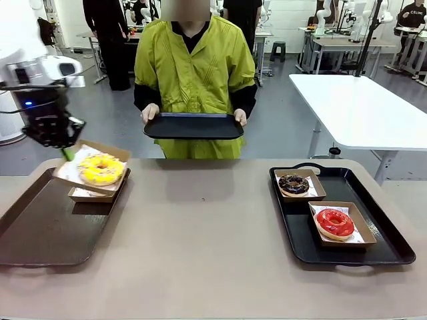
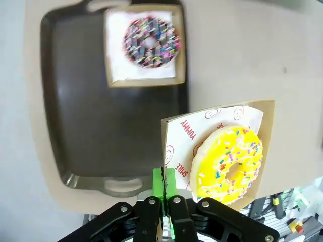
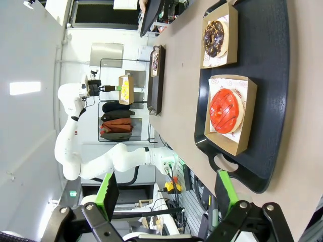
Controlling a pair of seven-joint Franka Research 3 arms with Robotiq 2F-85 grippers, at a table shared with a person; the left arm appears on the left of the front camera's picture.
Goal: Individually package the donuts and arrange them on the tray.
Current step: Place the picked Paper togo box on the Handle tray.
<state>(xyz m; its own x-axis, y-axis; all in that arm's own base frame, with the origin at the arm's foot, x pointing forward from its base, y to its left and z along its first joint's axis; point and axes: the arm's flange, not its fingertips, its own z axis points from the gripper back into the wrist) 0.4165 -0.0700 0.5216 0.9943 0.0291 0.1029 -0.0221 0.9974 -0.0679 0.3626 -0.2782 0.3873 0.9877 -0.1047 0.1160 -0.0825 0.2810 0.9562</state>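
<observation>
My left gripper (image 1: 67,153) (image 2: 164,201) is shut on the rim of a paper-lined cardboard box (image 2: 171,136). The box holds the yellow donut (image 1: 101,169) (image 2: 231,164) and hangs tilted above the left tray (image 1: 40,233). Below it on that tray (image 2: 75,111) sits the sprinkled donut (image 2: 151,41) in its own box. On the right tray (image 1: 373,227) lie the chocolate donut (image 1: 293,183) (image 3: 215,38) and the red donut (image 1: 334,222) (image 3: 225,111), each boxed. My right gripper (image 3: 167,194) hovers open, off the near end of that tray (image 3: 272,101).
At the far side a person holds out a black tray (image 1: 193,125) with both hands. A bare stretch of tan table (image 1: 200,233) lies between the two trays. A white table (image 1: 360,107) stands behind at the right.
</observation>
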